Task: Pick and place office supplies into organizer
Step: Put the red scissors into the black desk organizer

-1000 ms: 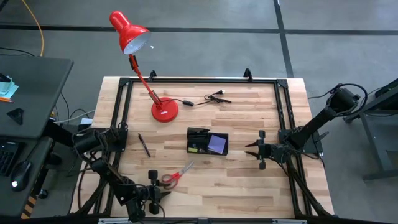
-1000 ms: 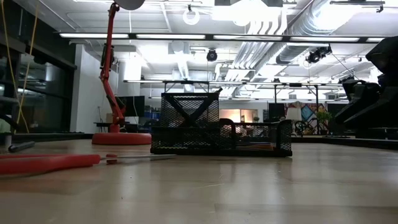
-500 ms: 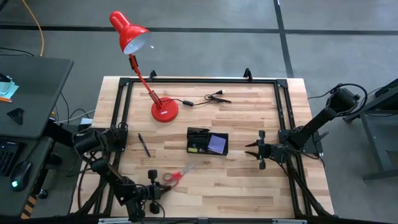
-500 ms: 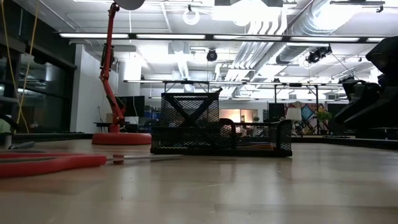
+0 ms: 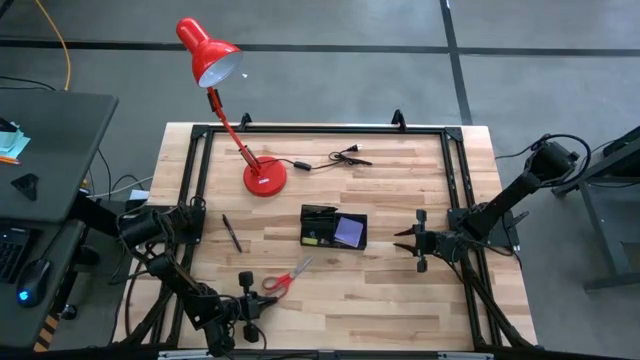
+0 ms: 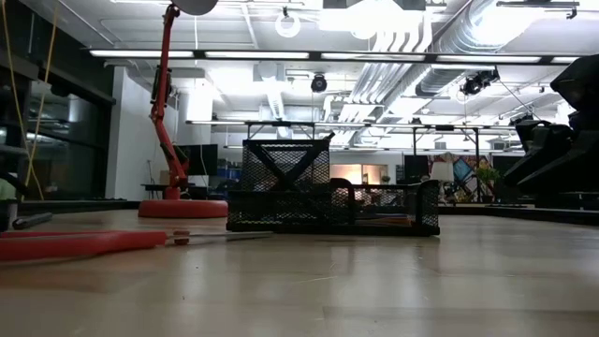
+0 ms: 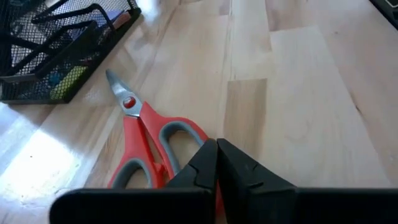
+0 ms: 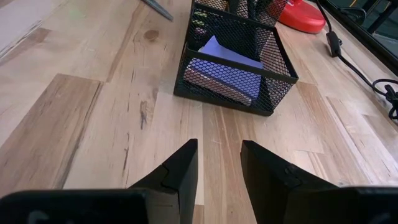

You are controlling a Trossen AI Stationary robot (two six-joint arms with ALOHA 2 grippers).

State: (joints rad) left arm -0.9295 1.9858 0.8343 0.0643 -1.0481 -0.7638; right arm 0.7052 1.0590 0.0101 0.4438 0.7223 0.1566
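Note:
The red-handled scissors [image 5: 285, 279] lie flat on the table near its front left, blades pointing toward the organizer [image 5: 333, 228]. My left gripper [image 7: 216, 148] is shut right at their handle loops [image 7: 180, 134]. The black mesh organizer holds a purple pad [image 8: 224, 65]. A black pen [image 5: 231, 232] lies on the table to its left. My right gripper [image 5: 400, 241] waits open to the right of the organizer, touching nothing. My left gripper comes low from the table's near side, along the scissors. The red rim of one handle loop [image 7: 198, 135] runs under its fingertips. The fingers meet with no gap and nothing shows between them; whether they touch the handle, I cannot tell.
A red desk lamp [image 5: 264, 177] stands at the far left, and a black cable with plug [image 5: 335, 157] lies beside its base. A black frame [image 5: 455, 180] runs along the table's edges. Bare wood lies between the scissors and the organizer.
My left gripper has shut at the scissors' handles. The scissors have shifted a little on the table and still lie flat.

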